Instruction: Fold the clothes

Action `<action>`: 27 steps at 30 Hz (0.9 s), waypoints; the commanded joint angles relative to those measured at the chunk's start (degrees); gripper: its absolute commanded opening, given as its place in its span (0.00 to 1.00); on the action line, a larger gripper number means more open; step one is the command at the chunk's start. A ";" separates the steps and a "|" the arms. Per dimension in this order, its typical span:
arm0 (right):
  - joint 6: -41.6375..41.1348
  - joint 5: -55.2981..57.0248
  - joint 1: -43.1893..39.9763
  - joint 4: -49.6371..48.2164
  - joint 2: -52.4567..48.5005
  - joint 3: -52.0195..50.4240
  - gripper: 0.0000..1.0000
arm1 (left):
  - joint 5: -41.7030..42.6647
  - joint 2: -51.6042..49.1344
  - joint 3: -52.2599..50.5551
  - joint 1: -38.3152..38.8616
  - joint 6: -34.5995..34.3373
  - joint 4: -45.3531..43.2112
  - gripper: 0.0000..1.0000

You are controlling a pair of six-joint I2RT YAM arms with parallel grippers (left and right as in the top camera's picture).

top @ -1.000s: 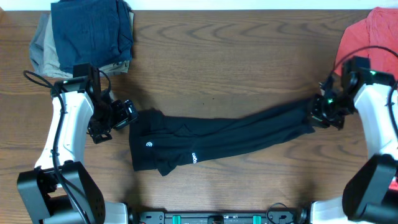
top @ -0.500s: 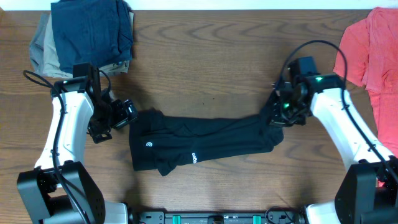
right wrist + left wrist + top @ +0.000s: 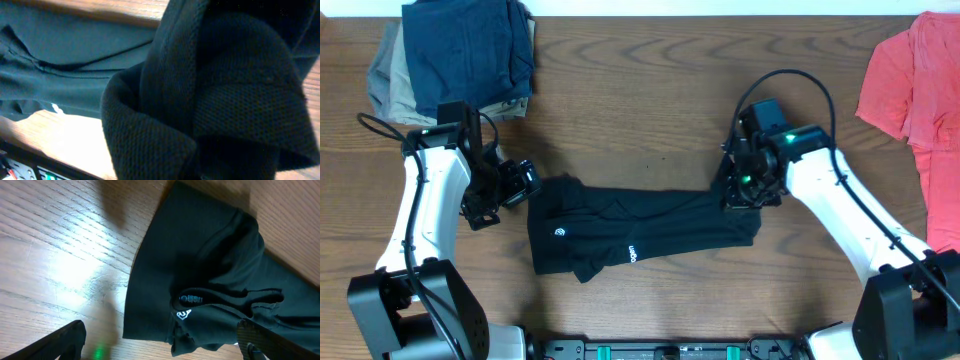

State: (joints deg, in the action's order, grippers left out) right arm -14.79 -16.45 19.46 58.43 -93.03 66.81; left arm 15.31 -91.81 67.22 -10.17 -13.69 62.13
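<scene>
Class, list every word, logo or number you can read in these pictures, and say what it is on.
Round white mark on the black shirt: a symbol, no letters.
White wordmark on the same shirt: too small to read.
No other text shows, except faint blue print beside the round white mark.

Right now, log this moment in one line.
left gripper: open, beside black shirt | right gripper: shut on its right end | fold: not yet done

Your black shirt (image 3: 650, 232) lay folded into a long, narrow band, running left to right along the near middle of the table (image 3: 650, 120). Its left end was flat, with two small white logo marks (image 3: 560, 233) facing up. Its right end was bunched in thick folds, pinched in the right gripper (image 3: 740, 195).
</scene>
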 commanded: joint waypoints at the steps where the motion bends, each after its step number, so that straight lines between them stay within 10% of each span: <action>1: -2.23 -0.24 2.12 -0.87 0.39 -1.33 0.03 | 0.55 0.50 0.33 -0.09 0.07 0.17 0.96; 14: -7.15 -0.52 6.19 -6.54 0.39 -8.85 0.07 | 0.55 0.50 0.33 -0.09 0.07 0.15 0.96; 18: -7.78 -0.96 7.17 -8.26 0.39 -9.31 0.23 | 0.55 0.50 0.33 -0.09 0.07 0.15 0.96; 22: -8.96 -1.14 7.39 -8.85 0.39 -9.31 0.69 | 0.55 0.50 0.33 -0.09 0.07 0.15 0.96; 27: -7.19 -0.87 6.64 -7.56 0.42 -6.93 0.80 | 0.55 0.50 0.33 -0.09 0.07 0.15 0.96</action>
State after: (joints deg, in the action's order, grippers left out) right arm -22.76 -17.12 26.33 50.30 -93.03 57.91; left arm 15.31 -91.81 67.22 -10.17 -13.69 62.13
